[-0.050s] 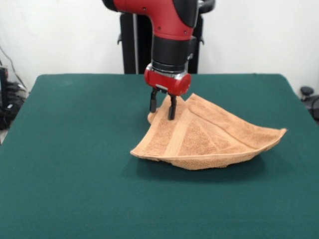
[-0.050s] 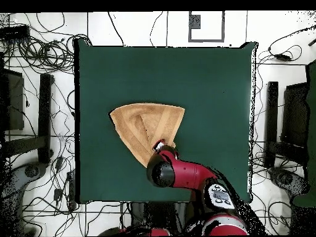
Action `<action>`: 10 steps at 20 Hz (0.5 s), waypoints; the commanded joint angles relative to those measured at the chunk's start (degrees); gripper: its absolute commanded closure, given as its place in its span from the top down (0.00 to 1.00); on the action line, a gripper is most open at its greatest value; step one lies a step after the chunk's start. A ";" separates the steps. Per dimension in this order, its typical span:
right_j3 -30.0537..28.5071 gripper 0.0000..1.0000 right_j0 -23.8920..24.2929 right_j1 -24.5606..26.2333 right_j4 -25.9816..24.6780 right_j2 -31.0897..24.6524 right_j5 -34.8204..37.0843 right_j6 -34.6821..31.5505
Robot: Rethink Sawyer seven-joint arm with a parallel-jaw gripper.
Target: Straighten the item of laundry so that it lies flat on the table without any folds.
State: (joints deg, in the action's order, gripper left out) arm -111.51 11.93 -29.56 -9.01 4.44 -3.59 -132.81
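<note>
One red and black arm [image 1: 172, 30] reaches down over the dark green worktop [image 1: 75, 164], ending in a red wrist block with two black fingers [image 1: 172, 107] pointing straight down. The gripper [image 1: 162, 110] sits at the far corner of the towel [image 1: 209, 137], with its fingers wide apart and a ridge of terry cloth standing between them; the tips reach the fabric, but they do not pinch it. In the overhead view the gripper [image 2: 159, 147] is mostly hidden under the arm's wrist, showing only at the towel's pointed end nearest the robot base.

The light-orange towel [image 2: 148, 126] lies near the middle of the worktop [image 2: 216, 92], folded over itself into a roughly triangular, fan-like shape. From the front, its upper layer slopes from the corner at the gripper down toward a long curved edge closest to the camera, and a woven border band [image 1: 178, 139] runs diagonally across that layer. One corner [image 1: 281, 132] juts out to the side and stands slightly lifted off the cloth surface, casting a shadow beneath the edge. From above, a second fold line crosses the towel, marking where one layer overlaps another.
</note>
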 commanded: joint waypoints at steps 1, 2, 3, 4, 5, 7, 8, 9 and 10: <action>0.02 1.00 -2.66 -0.22 2.72 -2.91 0.88 -7.60; 0.20 1.00 -2.69 -0.41 2.61 -3.05 1.22 -7.32; 0.44 1.00 -2.73 -0.38 2.53 -3.17 1.37 -7.14; 0.63 1.00 -2.64 -0.55 2.38 -3.36 1.63 -6.85; 0.88 1.00 -2.67 -0.53 2.31 -3.51 1.77 -6.67; 1.38 1.00 -2.97 -0.49 2.27 -3.49 2.01 -6.38; 1.65 1.00 -3.10 -0.33 2.23 -3.41 1.98 -6.26; 1.91 1.00 -3.24 -0.09 2.18 -3.32 1.80 -6.17; 2.05 1.00 -3.37 -0.04 1.93 -3.26 1.88 -5.86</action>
State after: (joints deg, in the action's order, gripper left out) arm -111.51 10.94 -29.72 -9.02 4.47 -3.57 -132.81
